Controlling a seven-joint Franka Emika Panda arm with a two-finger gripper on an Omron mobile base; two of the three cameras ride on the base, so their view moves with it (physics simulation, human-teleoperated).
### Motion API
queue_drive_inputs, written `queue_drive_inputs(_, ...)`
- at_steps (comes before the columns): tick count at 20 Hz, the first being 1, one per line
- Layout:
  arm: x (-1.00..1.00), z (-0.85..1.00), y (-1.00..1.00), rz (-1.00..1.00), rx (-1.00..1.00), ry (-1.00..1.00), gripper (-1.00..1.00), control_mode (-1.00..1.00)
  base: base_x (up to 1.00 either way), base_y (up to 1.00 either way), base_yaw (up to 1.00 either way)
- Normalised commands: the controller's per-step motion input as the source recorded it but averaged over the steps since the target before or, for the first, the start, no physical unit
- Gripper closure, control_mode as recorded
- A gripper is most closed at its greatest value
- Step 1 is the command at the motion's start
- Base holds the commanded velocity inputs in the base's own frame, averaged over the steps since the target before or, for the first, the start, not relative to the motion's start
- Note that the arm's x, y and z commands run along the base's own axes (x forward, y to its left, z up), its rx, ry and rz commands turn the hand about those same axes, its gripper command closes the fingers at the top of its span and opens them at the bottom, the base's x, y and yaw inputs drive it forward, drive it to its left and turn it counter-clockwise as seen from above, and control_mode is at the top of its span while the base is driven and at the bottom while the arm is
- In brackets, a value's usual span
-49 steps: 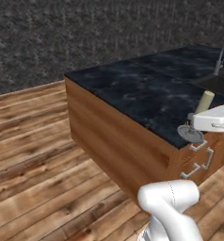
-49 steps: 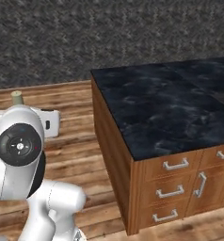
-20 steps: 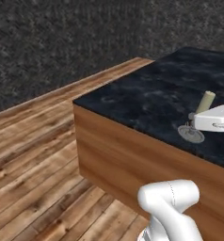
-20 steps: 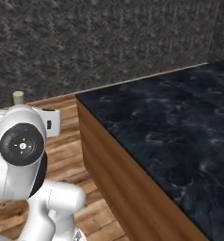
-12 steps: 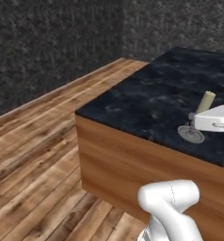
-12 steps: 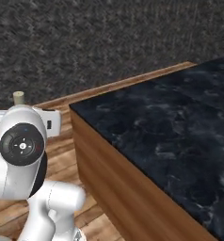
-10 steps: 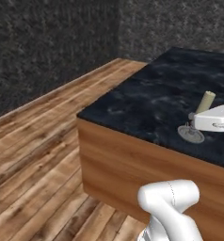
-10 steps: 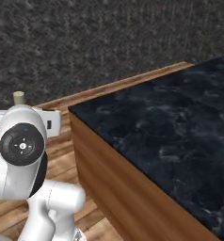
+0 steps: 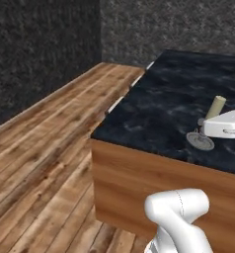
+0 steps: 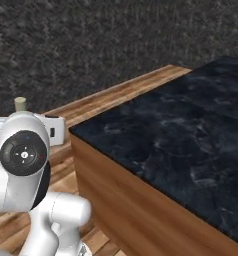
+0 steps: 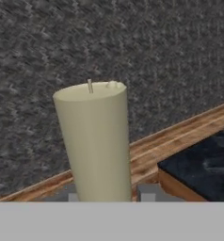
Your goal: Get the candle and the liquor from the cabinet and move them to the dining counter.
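**Candle in my grip in front of the bench**

The dark speckled wall (image 10: 91, 45) is the biggest thing around me, closing off the far side of the room in both base views and standing behind the candle in my hand view. Below it runs the plank floor (image 9: 45, 148), warm brown boards stretching from the wall toward my base.

Next comes the bench (image 9: 174, 99), a long island with a black, white-veined top and brown wooden sides. From the left base camera its near corner juts toward me; from the right base camera its top runs off to the right edge. In my hand view one dark corner of it sits at the lower right.

My arm (image 9: 181, 212) rises white at the bottom of the left base view, and its round dark-faced joint shows at the left in the right base view.

My end effector (image 9: 204, 129) hangs over the floor in front of the bench, at the right in the left base view. Its jaws are nearly closed, clamped on the stem of the candle (image 9: 215, 106). The cream stick leans a little, and the round silvery base below it is above the floor. In my hand view the candle stands close and tall, wick at the top.
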Motion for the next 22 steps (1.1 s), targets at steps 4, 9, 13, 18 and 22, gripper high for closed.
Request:
queue_drive_inputs(4, 0.0, 0.0, 0.0, 0.0, 0.0, 0.0, 1.0, 1.0, 0.57, 0.47, -0.38)
queue_drive_inputs(9, 0.0, 0.0, 0.0, 0.0, 0.0, 0.0, 1.0, 1.0, 0.55, 0.45, -0.41)
queue_drive_inputs(13, 0.0, 0.0, 0.0, 0.0, 0.0, 0.0, 1.0, 1.0, 0.54, 0.44, -0.42)
queue_drive_inputs(18, 0.0, 0.0, 0.0, 0.0, 0.0, 0.0, 1.0, 1.0, 0.53, 0.45, -0.41)
queue_drive_inputs(22, 0.0, 0.0, 0.0, 0.0, 0.0, 0.0, 1.0, 1.0, 0.47, 0.53, -0.35)
